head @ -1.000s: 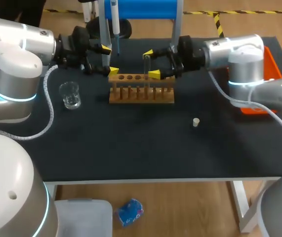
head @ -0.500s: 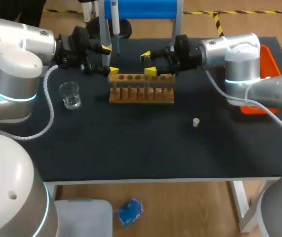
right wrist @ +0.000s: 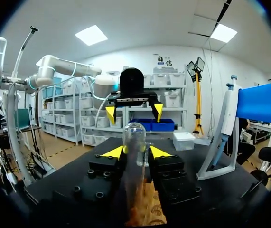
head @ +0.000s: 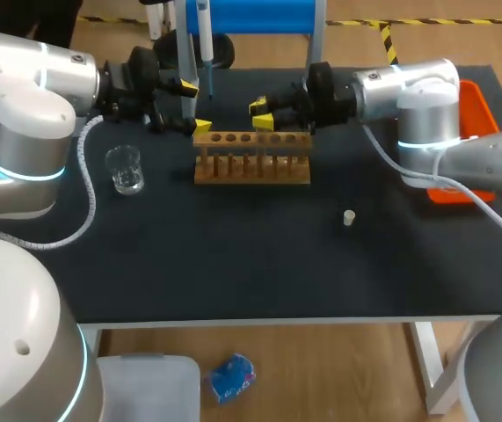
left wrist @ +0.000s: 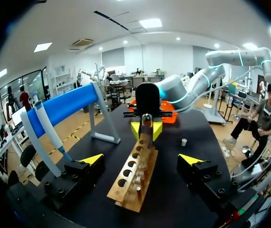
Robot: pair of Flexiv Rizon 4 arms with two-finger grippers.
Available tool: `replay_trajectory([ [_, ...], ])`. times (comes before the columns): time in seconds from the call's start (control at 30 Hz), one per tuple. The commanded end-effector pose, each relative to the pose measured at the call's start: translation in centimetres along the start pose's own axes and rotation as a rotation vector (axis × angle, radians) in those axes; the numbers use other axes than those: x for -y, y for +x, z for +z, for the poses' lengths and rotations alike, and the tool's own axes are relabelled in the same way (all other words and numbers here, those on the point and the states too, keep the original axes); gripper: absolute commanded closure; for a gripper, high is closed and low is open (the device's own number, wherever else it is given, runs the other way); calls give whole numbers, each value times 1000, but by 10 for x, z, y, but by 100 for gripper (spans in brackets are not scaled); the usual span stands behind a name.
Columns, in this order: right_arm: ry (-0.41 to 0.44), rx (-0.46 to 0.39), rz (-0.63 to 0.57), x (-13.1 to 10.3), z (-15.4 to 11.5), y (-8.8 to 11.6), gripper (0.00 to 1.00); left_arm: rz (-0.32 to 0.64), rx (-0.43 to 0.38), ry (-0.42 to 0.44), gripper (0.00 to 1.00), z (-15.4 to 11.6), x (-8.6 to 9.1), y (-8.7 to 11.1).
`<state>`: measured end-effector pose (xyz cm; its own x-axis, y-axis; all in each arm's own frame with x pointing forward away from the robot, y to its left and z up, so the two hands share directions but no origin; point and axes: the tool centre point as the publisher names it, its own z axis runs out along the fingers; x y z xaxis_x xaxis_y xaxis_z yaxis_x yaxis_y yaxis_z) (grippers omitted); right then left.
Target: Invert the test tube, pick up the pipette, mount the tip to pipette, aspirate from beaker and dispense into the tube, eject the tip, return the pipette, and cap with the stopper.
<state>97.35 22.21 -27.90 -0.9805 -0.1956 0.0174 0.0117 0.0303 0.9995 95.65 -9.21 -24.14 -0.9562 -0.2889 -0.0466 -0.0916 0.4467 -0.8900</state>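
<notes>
The dark surface (head: pixel 233 272) is occupied at the rear by a blue-topped stand (head: pixel 251 16), on which the pipette (head: pixel 204 35) is hung. The wooden rack (head: pixel 251 160) is set just before it. The left end effector (head: pixel 194 105) is held spread, with nothing between its fingers. The right end effector (head: pixel 261 114) is closing on the test tube (right wrist: pixel 134 137) above the rack. The beaker (head: pixel 126 169) is placed left of the rack. The stopper (head: pixel 348 217) is seen right of it, well apart.
</notes>
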Motion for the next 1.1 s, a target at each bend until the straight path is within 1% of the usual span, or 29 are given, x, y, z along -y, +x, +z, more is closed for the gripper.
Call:
replay_trajectory([
  [0.03,3,-4,0,1,0,-2,90,-1,-1,-3,0,0,0,0],
  [0.1,3,-3,-1,1,0,-2,100,-1,-1,-3,0,0,0,0],
  [1.1,11,-5,-41,-16,1,6,100,-1,-1,-3,0,0,0,0],
])
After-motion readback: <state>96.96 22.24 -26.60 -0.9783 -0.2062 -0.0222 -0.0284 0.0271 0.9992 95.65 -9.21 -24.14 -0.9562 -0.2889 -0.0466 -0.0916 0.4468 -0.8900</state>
